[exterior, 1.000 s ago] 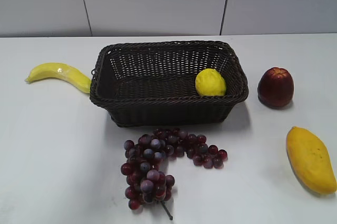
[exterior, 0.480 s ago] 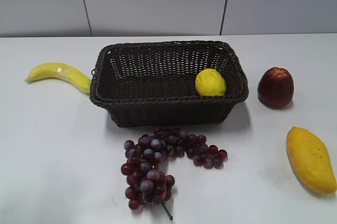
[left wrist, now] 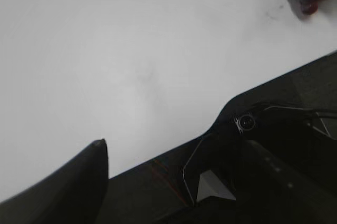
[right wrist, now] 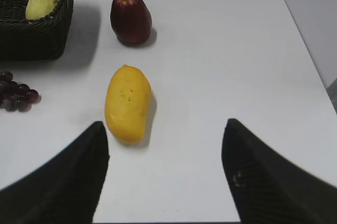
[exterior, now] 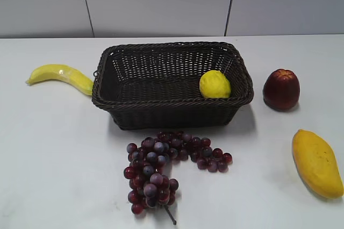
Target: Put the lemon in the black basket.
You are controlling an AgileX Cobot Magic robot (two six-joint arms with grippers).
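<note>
The lemon (exterior: 215, 84) lies inside the black basket (exterior: 166, 112), in its right end, against the near wall. The right end effector (right wrist: 166, 169), low in its wrist view, has its fingers spread wide with nothing between them. One left finger (left wrist: 79, 182) shows more clearly than the other, and the left gripper is open.

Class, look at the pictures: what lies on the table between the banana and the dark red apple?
The black basket, with the lemon inside at its right end, shown in the exterior view.
</note>
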